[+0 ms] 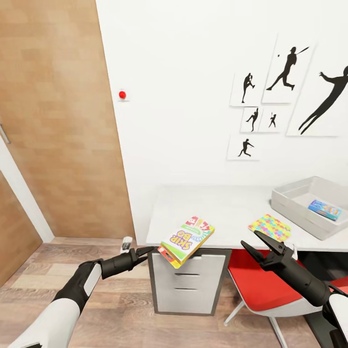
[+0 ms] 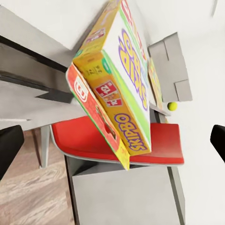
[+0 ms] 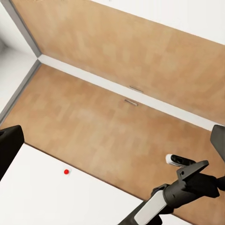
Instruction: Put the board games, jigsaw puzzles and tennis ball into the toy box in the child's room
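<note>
Pale grey, the table (image 1: 212, 212) stood against the white wall, with the toy box (image 1: 295, 203) at its right end holding a blue board game (image 1: 325, 210). One jigsaw puzzle (image 1: 269, 227) lay flat near the front edge. One board game (image 1: 186, 240) hung at the table's front edge, beside the open, empty left gripper (image 1: 147, 251). The right gripper (image 1: 258, 243) hovered spread and empty. Beyond them a tennis ball (image 2: 172, 106) sat.
</note>
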You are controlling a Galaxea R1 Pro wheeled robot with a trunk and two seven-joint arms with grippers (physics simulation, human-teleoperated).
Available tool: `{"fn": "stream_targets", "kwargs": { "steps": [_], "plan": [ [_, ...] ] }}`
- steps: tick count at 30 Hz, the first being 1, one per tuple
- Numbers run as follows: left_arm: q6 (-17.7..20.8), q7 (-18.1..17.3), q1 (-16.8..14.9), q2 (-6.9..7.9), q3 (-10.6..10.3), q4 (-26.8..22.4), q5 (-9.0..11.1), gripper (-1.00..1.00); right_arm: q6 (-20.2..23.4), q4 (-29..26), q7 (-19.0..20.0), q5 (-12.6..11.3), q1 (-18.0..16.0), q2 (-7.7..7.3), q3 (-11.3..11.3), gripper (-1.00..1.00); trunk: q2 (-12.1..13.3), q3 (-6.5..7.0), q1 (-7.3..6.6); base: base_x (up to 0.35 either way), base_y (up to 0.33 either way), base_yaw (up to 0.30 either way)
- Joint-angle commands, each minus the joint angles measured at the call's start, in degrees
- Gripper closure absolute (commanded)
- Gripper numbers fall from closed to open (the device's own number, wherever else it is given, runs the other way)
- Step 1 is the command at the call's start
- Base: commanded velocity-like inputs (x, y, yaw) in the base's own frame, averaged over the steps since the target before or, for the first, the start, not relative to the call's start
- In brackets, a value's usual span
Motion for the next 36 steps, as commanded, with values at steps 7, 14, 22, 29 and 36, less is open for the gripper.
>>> {"fn": "stream_targets", "kwargs": {
  "steps": [7,14,22,29,36],
  "plan": [
    [0.3,-0.08,-0.04,0.0,0.09,0.13,0.19,-1.0,0.26,0.02,0.33,0.27,-0.05,0.0,-0.05,-1.0,-0.03,-0.06,0.0,0.127,-0.009,0.0],
    [0.29,-0.08,-0.04,0.0,0.09,0.15,0.19,-1.0,0.26,0.02,0.33,0.27,-0.05,0.02,-0.06,-1.0,-0.03,-0.06,0.0,0.033,-0.024,0.0],
    [0.29,-0.06,-0.04,0.0,0.1,0.15,0.19,-1.0,0.26,0.02,0.33,0.28,-0.05,0.05,-0.06,-1.0,-0.03,-0.06,0.0,-0.002,-0.148,0.0],
    [0.29,-0.03,-0.04,0.0,0.09,0.15,0.19,-1.0,0.26,0.02,0.33,0.28,-0.05,0.02,-0.04,-1.0,-0.03,-0.06,0.0,-0.001,-0.023,0.0],
    [0.29,0.0,-0.04,-0.04,0.11,0.19,0.19,-1.0,0.26,0.02,0.33,0.28,-0.05,0.06,-0.07,-1.0,-0.03,-0.06,0.0,0.0,-0.14,0.0]
  ]
}}
